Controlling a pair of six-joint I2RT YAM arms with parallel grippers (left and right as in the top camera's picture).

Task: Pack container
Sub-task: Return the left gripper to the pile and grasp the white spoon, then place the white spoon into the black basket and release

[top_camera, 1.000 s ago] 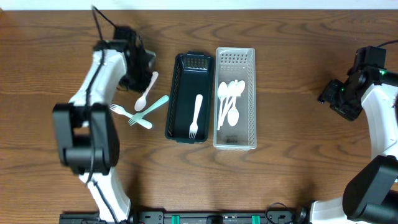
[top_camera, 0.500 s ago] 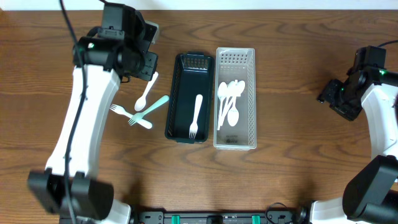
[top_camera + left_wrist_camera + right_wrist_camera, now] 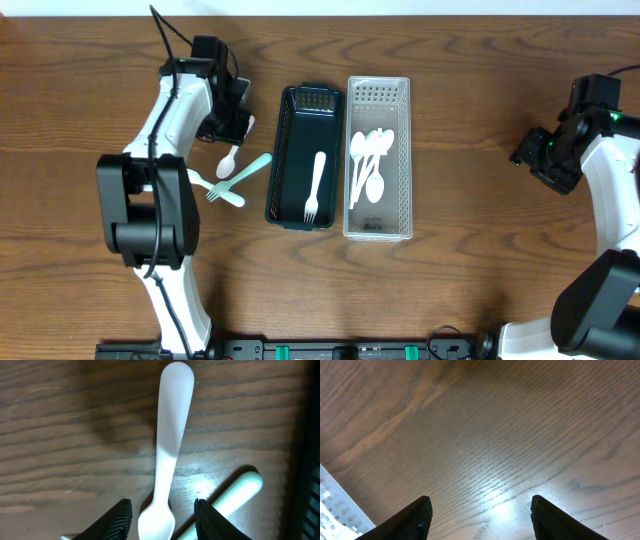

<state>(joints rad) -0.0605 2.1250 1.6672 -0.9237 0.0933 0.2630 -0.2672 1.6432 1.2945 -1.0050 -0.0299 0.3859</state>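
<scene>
A white spoon (image 3: pixel 230 158) lies on the table left of the black container (image 3: pixel 287 205). My left gripper (image 3: pixel 234 132) is open and low over it. In the left wrist view the spoon (image 3: pixel 167 445) runs up the middle, its bowl end between the two fingertips (image 3: pixel 120 517) without touching them. A mint green utensil (image 3: pixel 250 168) and a white fork (image 3: pixel 190 178) lie beside it. The black container holds a white fork (image 3: pixel 315 186). The clear container (image 3: pixel 379 230) holds white spoons (image 3: pixel 368 165). My right gripper (image 3: pixel 530 158) is open and empty over bare wood (image 3: pixel 480 435).
The mint handle (image 3: pixel 235 495) lies just right of the left gripper's right finger. A white fork crosses under the mint utensil. The two containers stand side by side at mid-table. The clear container's corner (image 3: pixel 335 505) shows in the right wrist view.
My left arm rose and swung back, then came down again over the white spoon. The spoon, containers and right arm have not moved.
</scene>
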